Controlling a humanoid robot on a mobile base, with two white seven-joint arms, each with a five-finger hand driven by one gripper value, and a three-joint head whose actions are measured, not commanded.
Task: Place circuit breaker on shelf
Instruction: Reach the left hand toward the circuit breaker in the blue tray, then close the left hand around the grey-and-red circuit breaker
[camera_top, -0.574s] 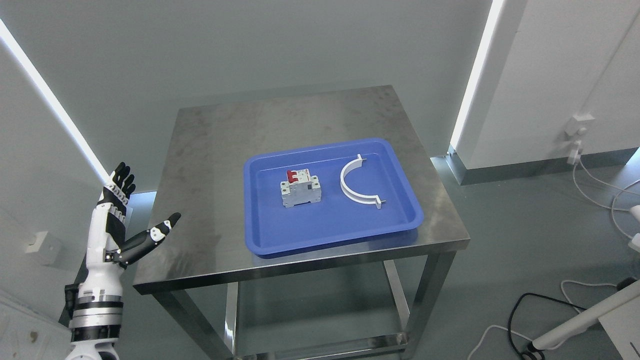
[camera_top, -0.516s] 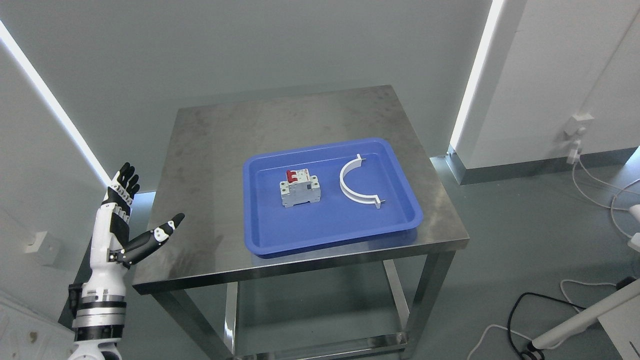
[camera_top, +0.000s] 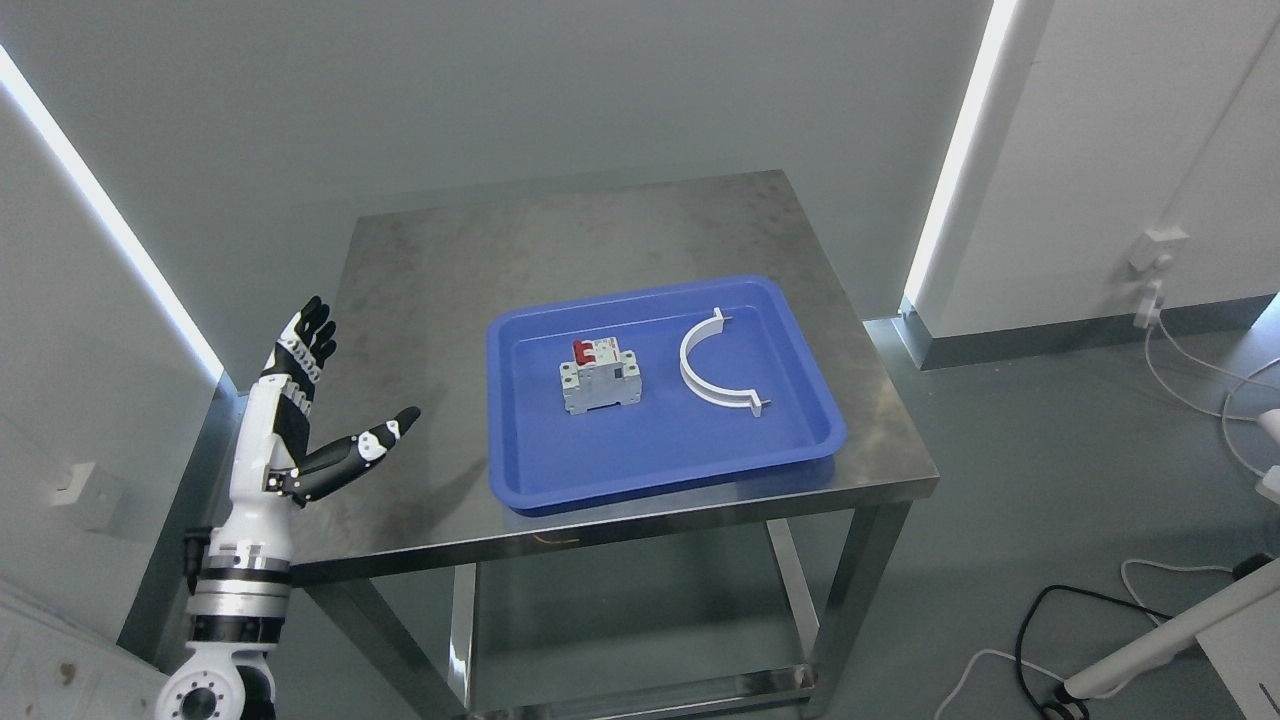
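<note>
On the steel table (camera_top: 420, 300) sits a blue tray (camera_top: 660, 470). Our left hand (camera_top: 300, 440), fingers spread and empty, hangs over the table's left edge; the circuit breaker (camera_top: 598, 376) lies to its right in the tray, beside a white curved clamp (camera_top: 712, 370). It's grey-white, red-toggled, long axis roughly left-right.

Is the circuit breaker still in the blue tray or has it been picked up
In the tray. The circuit breaker sits on the blue tray's floor beside a white curved clamp, untouched; the left hand is open, off to the side.
</note>
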